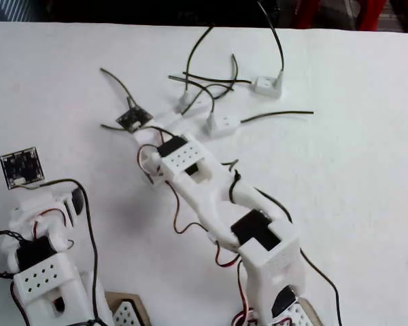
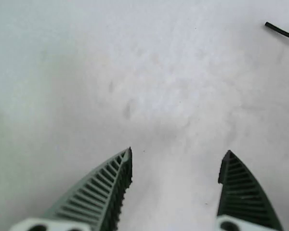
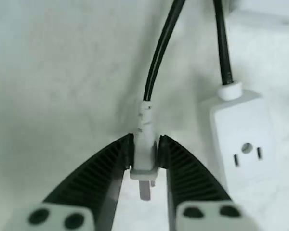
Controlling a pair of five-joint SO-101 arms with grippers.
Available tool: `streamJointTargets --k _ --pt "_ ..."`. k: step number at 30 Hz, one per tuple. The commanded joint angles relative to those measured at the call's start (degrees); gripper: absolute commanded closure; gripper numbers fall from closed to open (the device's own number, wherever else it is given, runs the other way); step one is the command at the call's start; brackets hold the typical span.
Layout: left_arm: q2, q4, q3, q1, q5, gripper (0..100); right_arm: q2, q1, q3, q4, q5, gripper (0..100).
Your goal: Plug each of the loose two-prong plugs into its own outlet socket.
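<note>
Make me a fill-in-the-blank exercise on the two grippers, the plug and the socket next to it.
1. The right gripper is ____ on a plug.
2. The left gripper is ____, above bare table.
3. The held plug's cord is ____ in colour.
4. The socket beside that plug has ____ plugged into it.
Missing words: shut; open; black; nothing.

Arms and sockets on a white counter (image 1: 367,170).
The right arm (image 1: 211,190) lies stretched beside three corded outlet sockets (image 1: 223,123); the left arm (image 1: 44,265) sits well apart.
</note>
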Motion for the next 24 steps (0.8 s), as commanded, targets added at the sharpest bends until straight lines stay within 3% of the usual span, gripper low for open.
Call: streamJointTargets --k 1,9,18,24 --pt "-0.75 -0.97 -1.93 0.75 -0.09 71 -2.15 0.48 -2.73 0.4 0.53 94.8" --pt "-0.75 -0.97 -1.93 0.75 -0.09 71 -6.11 0.13 -2.81 7.16 4.84 98.3" --pt "-0.75 -1.23 -2.29 0.75 -0.09 71 -28.62 0.04 -1.58 21.23 3.52 98.1" --pt "-0.75 -3.34 -6.59 0.84 0.18 71 -46.2 -4.35 12.66 18.33 1.58 98.1"
